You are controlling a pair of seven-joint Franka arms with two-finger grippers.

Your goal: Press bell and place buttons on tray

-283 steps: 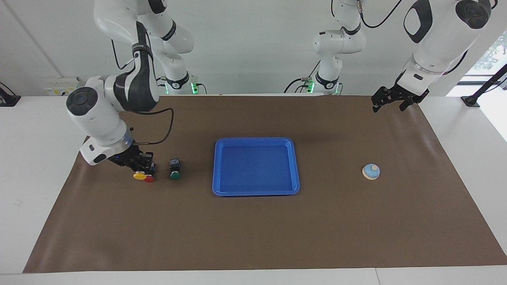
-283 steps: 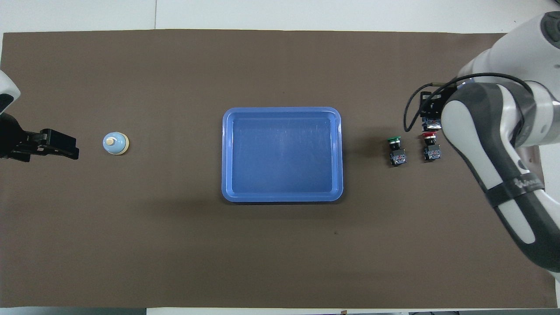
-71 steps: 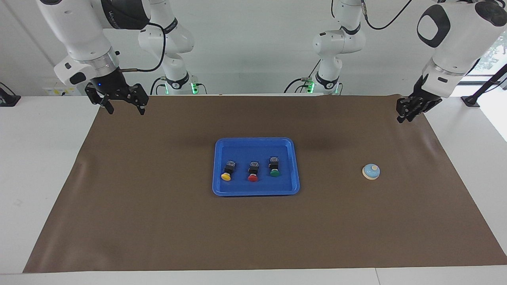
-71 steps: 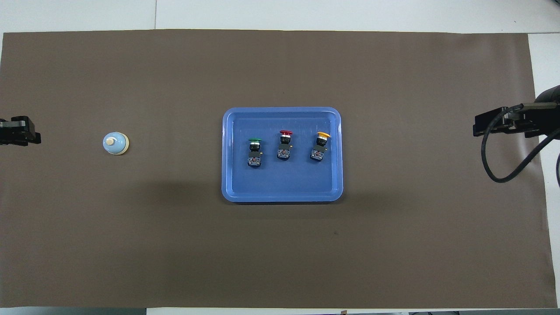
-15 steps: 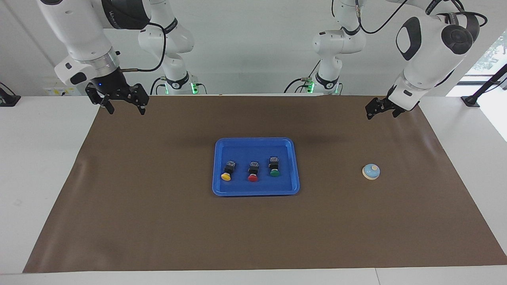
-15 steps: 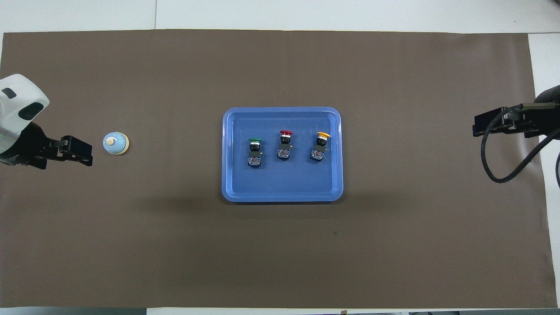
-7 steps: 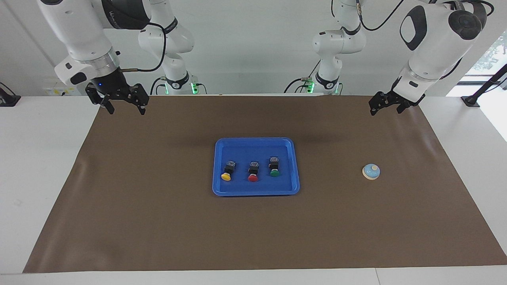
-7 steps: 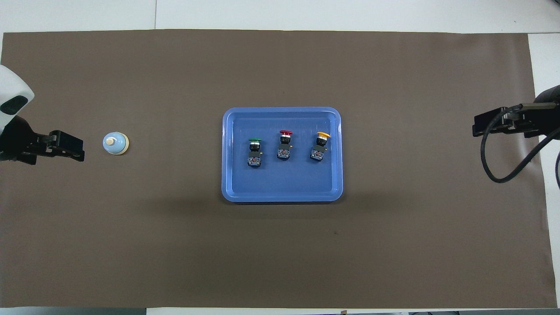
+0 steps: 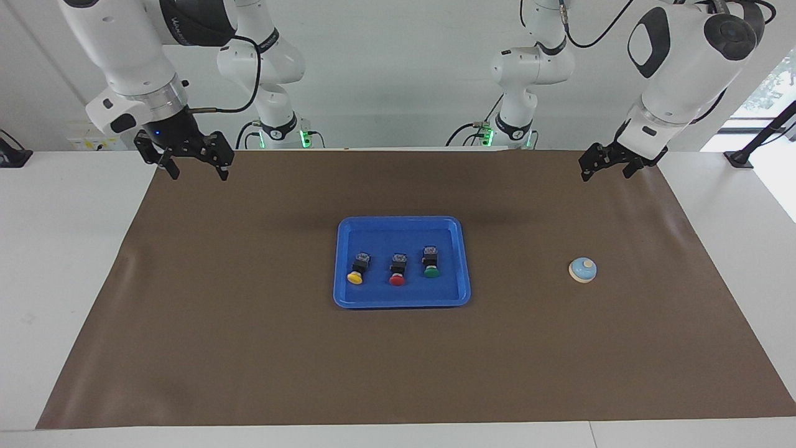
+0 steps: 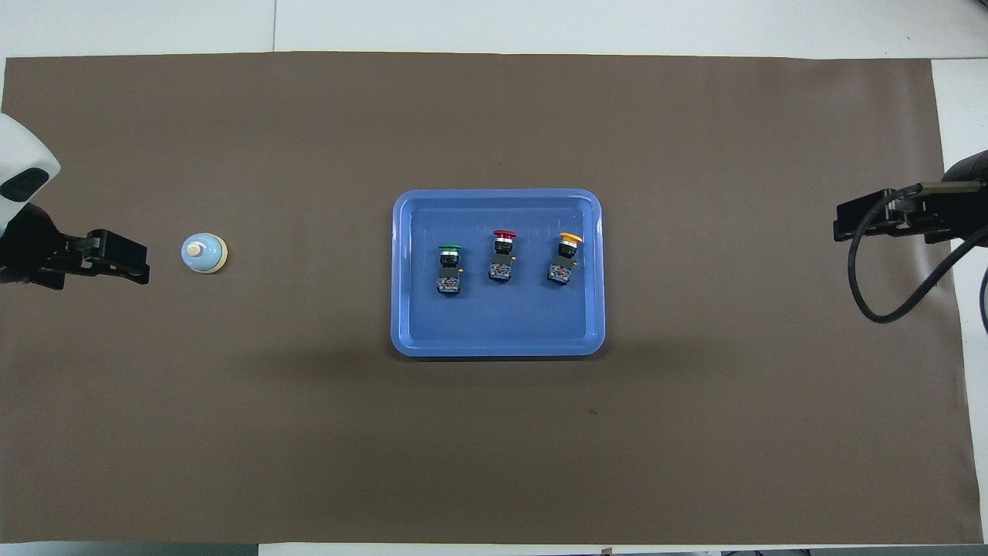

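L hand [image 9: 604,167] up over mat [image 9: 249,348], apart from bell [image 9: 583,270].

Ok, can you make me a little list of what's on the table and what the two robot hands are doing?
tray: blue, middle of the brown mat
yellow button: in the tray, toward the right arm's end
red button: in the tray, middle of the row
green button: in the tray, toward the left arm's end
bell: on the mat, toward the left arm's end, nothing touching it
left gripper: open, empty, up in the air
right gripper: open, empty, up over the mat's right edge
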